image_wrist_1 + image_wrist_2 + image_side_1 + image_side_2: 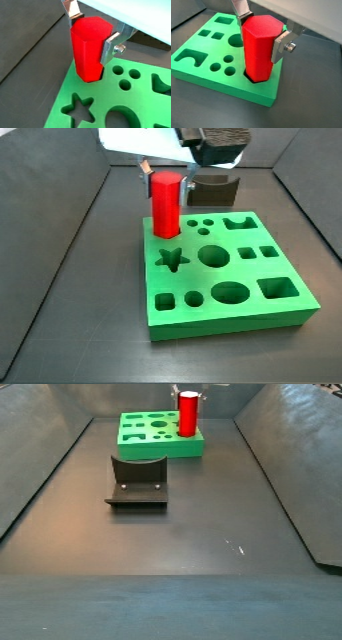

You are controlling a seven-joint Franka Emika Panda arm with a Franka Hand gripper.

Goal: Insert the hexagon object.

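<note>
The peg stands upright, long axis vertical, with its bottom end already sitting in a corner hole of the green block, looks like the hex one. The gripper is straight above it, silver fingers clamped on the peg's upper sides, so it's holding the peg. In a side view the peg is at the block's far left corner. Probably just a straight push down left, if the facets line up. The fixture sits farther back, well apart.
</note>
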